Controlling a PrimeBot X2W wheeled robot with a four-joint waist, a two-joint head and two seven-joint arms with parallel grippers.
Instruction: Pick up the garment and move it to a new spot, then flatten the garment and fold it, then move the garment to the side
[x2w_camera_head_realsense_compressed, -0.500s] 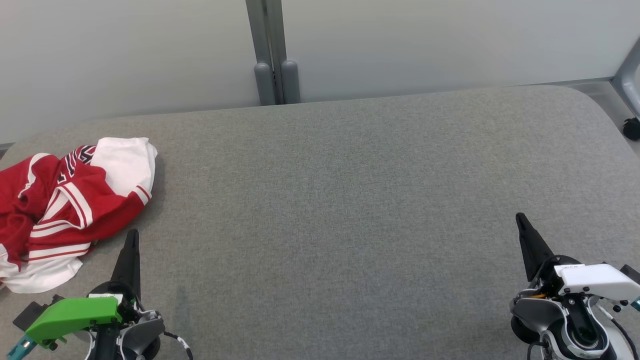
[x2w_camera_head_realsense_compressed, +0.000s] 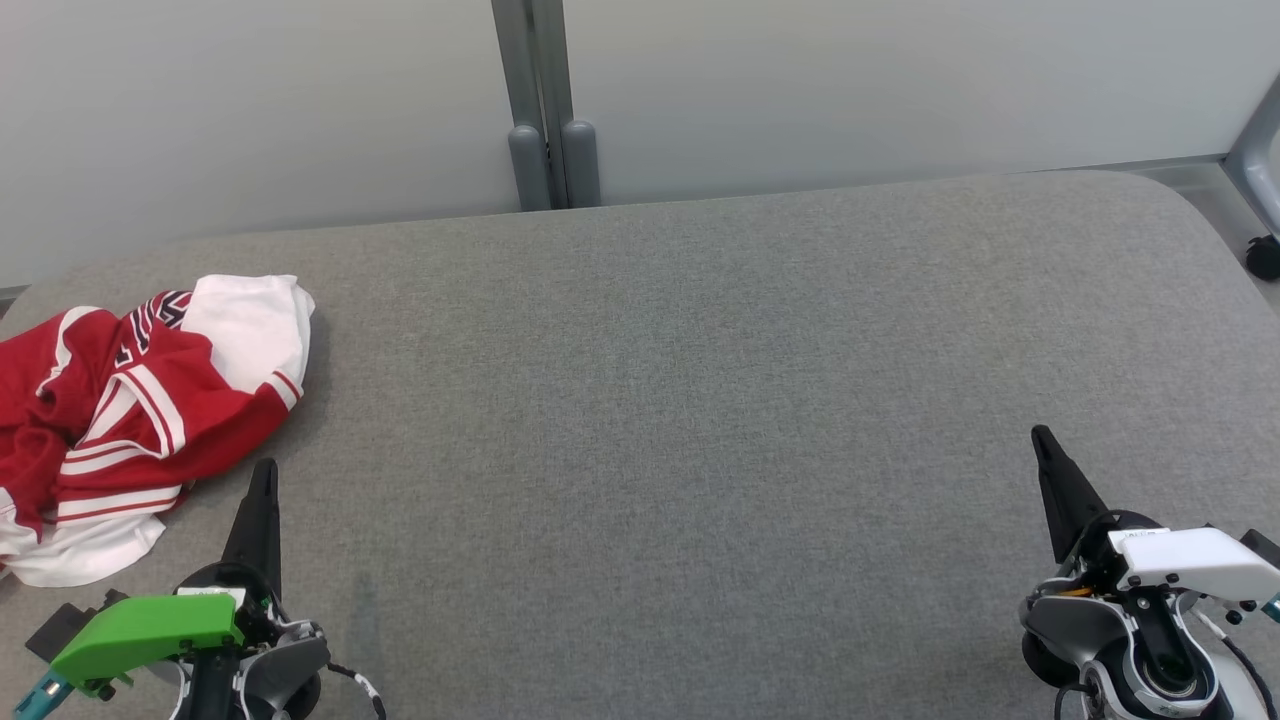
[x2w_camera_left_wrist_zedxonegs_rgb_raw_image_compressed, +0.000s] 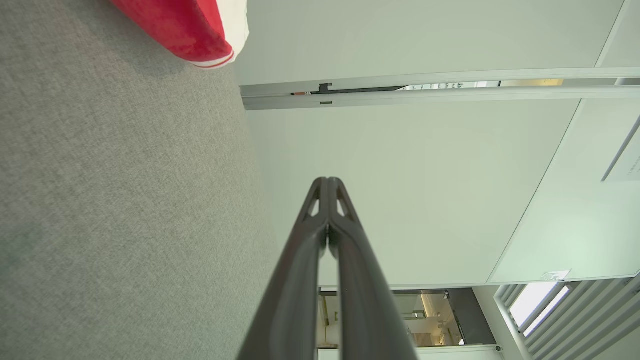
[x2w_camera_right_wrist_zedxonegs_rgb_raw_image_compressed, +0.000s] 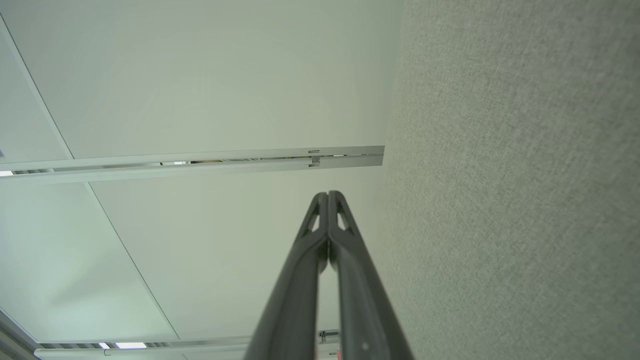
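We saw the garment (x2w_camera_head_realsense_compressed: 130, 420), a red and white striped jersey, lying crumpled on the grey table (x2w_camera_head_realsense_compressed: 700, 400). It sat at the table's left end, nearer the far edge than the near one, and its white sleeve was folded over the red body. Part of it ran past the left border of the head view, so we could not tell how close it came to the table's left edge.

The left gripper (x2w_camera_head_realsense_compressed: 264, 470) hovered over the table's near left corner, its tip just beside the garment's near hem but apart from the cloth. Its two dark fingers were pressed together along their length and gripped nothing. A green cover (x2w_camera_head_realsense_compressed: 145, 625) sat on its wrist.

The right gripper (x2w_camera_head_realsense_compressed: 1042, 438) hung over the table's near right corner, well apart from the garment. Its fingers were likewise closed tip to tip and empty. A white cover (x2w_camera_head_realsense_compressed: 1190, 560) sat on its wrist.

Behind the table's far edge stood pale wall panels joined by a grey post (x2w_camera_head_realsense_compressed: 545, 100).
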